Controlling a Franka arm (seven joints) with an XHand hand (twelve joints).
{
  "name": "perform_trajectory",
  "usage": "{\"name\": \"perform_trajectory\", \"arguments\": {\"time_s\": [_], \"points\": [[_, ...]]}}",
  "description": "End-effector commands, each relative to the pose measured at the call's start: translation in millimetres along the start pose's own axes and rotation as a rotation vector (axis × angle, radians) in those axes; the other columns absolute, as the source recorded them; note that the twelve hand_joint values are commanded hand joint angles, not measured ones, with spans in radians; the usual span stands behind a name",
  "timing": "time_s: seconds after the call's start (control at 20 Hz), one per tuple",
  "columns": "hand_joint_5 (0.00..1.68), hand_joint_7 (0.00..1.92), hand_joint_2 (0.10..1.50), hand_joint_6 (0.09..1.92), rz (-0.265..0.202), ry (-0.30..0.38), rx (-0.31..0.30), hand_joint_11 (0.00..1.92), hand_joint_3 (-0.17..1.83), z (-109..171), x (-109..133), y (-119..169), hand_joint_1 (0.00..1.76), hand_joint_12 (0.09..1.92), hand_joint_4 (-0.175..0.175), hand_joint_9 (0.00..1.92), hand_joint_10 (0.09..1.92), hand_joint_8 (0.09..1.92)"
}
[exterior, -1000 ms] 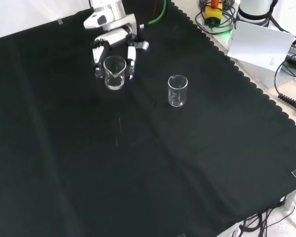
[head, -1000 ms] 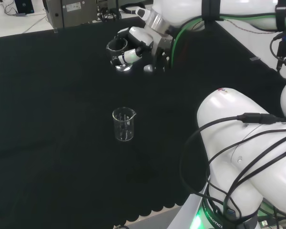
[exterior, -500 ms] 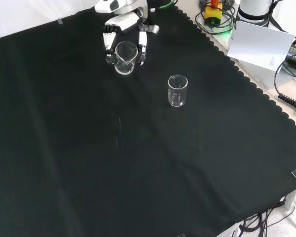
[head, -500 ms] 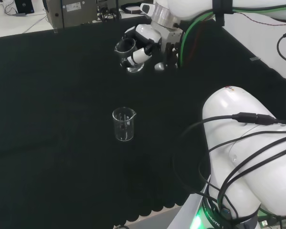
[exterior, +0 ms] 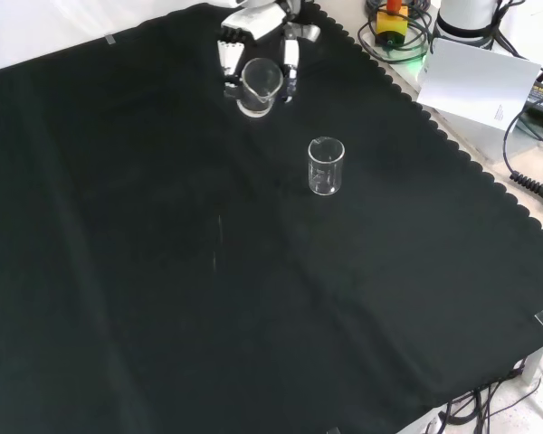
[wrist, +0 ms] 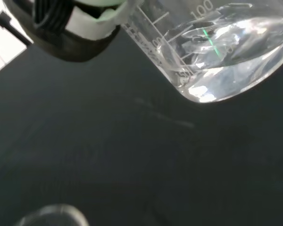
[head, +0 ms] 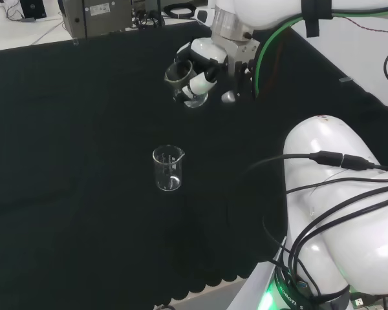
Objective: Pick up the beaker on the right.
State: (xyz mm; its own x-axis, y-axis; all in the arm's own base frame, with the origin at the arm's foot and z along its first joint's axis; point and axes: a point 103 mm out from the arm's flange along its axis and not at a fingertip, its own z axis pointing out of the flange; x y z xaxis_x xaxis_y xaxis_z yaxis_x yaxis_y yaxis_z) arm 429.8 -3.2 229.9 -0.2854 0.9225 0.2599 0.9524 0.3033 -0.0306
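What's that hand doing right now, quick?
Hand: shut on a beaker, held off the cloth.

a clear graduated beaker (wrist: 212, 56) hangs tilted above black cloth (wrist: 132, 155), beside a blurred finger (wrist: 80, 28).

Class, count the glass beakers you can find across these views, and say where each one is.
2. One beaker is held in the hand, lifted off the black cloth near its far edge in the front view. The other beaker stands upright on the cloth, untouched, nearer the camera. None seems hidden.
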Motion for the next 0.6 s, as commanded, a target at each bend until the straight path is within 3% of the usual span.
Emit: {"name": "perform_trajectory", "arguments": {"time_s": [0.05, 0.25, 0.4, 0.6], "points": [[1.33, 1.38, 1.01, 0.28, 0.022, -0.032, 0.084, 1.35, -0.17, 5.7, 3.6, -24.5, 1.43, 0.66, -0.175, 1.63, 0.09, 0.45], [1.34, 1.38, 1.01, 0.27, 0.041, -0.037, 0.101, 1.36, -0.17, 4.4, 0.3, -37.0, 1.43, 0.66, -0.175, 1.63, 0.09, 0.44], [1.44, 1.53, 1.01, 0.10, 0.048, -0.044, 0.115, 1.38, -0.17, 4.8, -0.5, -46.9, 1.34, 0.65, -0.096, 1.74, 0.09, 0.20], [1.48, 1.58, 1.01, 0.09, 0.050, -0.062, 0.129, 1.38, -0.17, 3.6, 0.3, -57.7, 1.32, 0.64, -0.080, 1.76, 0.09, 0.11]]}}
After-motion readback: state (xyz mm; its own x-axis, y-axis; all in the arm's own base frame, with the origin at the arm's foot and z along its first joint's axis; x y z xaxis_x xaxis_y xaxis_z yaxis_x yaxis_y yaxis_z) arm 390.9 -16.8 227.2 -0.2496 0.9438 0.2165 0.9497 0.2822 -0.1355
